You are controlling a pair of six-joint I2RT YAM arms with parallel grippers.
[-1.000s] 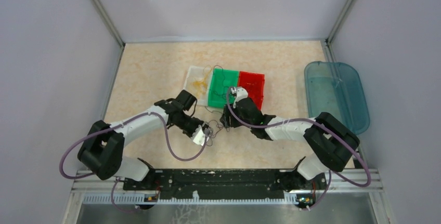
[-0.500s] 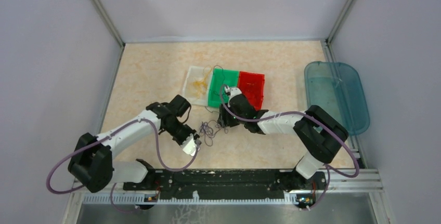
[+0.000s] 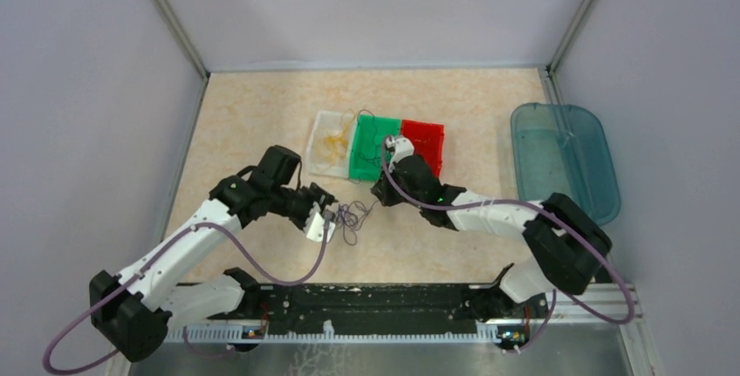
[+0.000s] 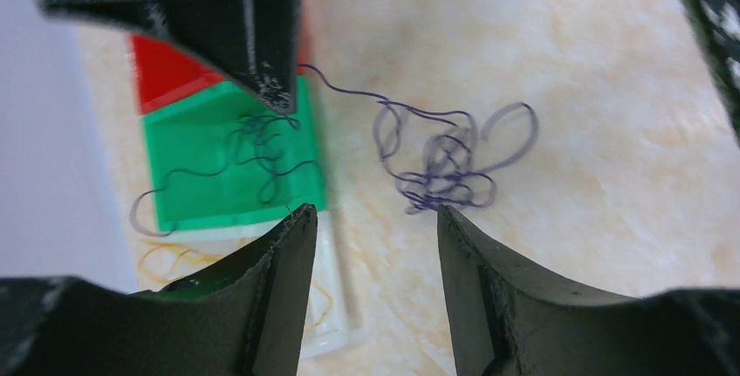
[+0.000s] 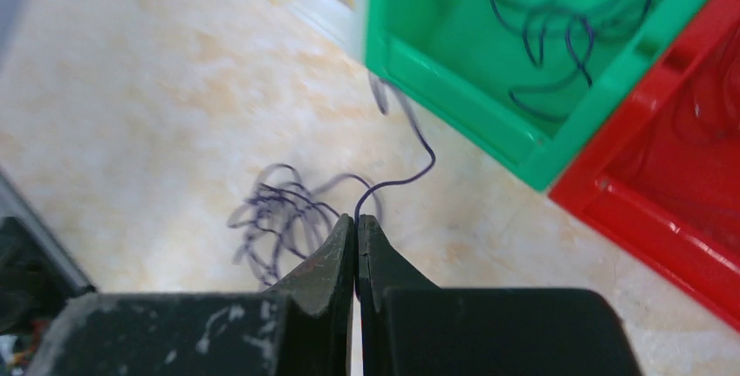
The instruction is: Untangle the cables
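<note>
We have the right gripper [image 5: 356, 219] closed tight, and the wrist view shows a free run of the dark purple cable [image 4: 434, 186] coming straight out from between its tips, so we judge it pinched there. From that pinch the strand curves up toward the near left corner of the green bin [image 5: 454, 101]. The rest of the cable lies bunched in a loose knot on the table [image 5: 131, 88], just near of the bins and between the two arms.

The left gripper [image 4: 375, 212] holds nothing. Its jaws stand apart at a middling width, with the knot just beyond their tips rather than between them. We read this as lining up for a second hold: with one end anchored by the right arm, a grip on the knot would let the two arms draw apart and open the loops.

Another dark strand [image 4: 255, 136] lies coiled inside the green bin, and a yellow-orange cable [image 3: 332, 142] sits in the clear bin [image 3: 316, 156] to its left. The red bin [image 5: 663, 210] is to the right of the green one, and its contents are too blurred to name. It looks as if each colour goes to its own bin, and this purple knot is what remains to be sorted.
</note>
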